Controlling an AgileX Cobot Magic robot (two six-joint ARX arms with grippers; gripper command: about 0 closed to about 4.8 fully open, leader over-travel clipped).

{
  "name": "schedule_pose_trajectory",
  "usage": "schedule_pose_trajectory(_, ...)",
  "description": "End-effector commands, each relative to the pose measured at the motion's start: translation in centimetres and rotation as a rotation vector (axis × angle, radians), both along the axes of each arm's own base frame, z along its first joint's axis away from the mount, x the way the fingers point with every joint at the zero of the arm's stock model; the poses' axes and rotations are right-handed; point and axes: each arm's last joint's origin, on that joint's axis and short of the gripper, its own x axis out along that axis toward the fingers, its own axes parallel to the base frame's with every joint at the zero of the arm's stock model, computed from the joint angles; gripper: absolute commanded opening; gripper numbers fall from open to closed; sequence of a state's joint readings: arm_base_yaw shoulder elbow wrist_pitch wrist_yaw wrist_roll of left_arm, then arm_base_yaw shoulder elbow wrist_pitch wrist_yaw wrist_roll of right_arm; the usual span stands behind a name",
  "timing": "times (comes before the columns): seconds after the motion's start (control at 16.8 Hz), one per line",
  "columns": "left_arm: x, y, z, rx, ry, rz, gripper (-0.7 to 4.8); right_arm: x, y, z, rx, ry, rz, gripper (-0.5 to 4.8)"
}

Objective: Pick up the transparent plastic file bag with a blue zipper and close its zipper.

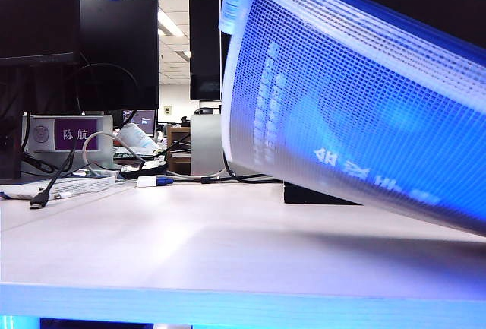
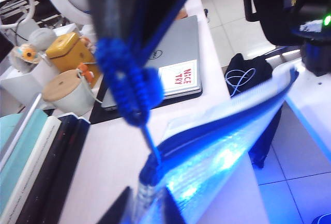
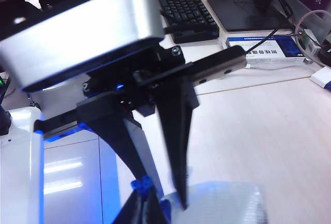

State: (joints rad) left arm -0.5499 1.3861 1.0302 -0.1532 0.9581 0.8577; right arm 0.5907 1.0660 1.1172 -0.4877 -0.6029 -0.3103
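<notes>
Right gripper [image 3: 168, 203] is clamped tight on the file bag [image 1: 357, 116], which hangs off the table [image 1: 228, 245]. Left gripper [image 2: 147, 203] sits at the zipper [image 2: 207, 125], blue cord [image 2: 129, 79] dangling just above; can't tell its jaws.

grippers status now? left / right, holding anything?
Left gripper: at the zipper end of the file bag, by the blue cord; can't tell its jaws.
Right gripper: shut on the file bag's edge, holding it up.
</notes>
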Motion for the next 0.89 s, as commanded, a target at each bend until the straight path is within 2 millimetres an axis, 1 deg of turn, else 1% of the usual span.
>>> schedule_pose_trajectory(0.06,0.0,-0.1,-0.1,0.003,0.021,-0.006,0.08,-0.1,0.0,0.5,0.025,-0.024,0.008,-0.03)
schedule_pose_trajectory(0.12,-0.1,-0.1,-0.2,0.008,0.029,-0.006,-0.06,-0.1,0.0,0.5,0.024,-0.024,0.008,-0.03)
schedule_pose_trajectory(0.3,0.1,0.0,-0.2,0.03,0.02,0.056,-0.06,-0.2,-0.1,0.2,0.0,0.009,-0.004,-0.03)
schedule_pose_trajectory(0.42,0.3,0.0,0.0,0.029,0.004,0.082,-0.06,-0.4,-0.4,-0.4,-0.066,0.053,-0.061,-0.03)
schedule_pose_trajectory(0.48,0.5,-0.1,0.3,0.018,-0.02,0.115,-0.06,-0.5,-0.7,-1.0,-0.134,0.088,-0.123,-0.03)
schedule_pose_trajectory(0.66,1.0,0.3,0.6,0.0,-0.042,0.154,-0.06,-0.8,-0.9,-1.5,-0.172,0.134,-0.123,-0.03)
schedule_pose_trajectory(0.77,1.7,1.6,1.7,-0.007,-0.073,0.227,-0.06,-1.1,-1.5,-2.4,-0.299,0.174,-0.209,-0.03)
schedule_pose_trajectory(0.89,2.2,2.7,2.8,-0.038,-0.078,0.248,-0.06,-1.1,-1.6,-2.6,-0.322,0.188,-0.219,-0.03)
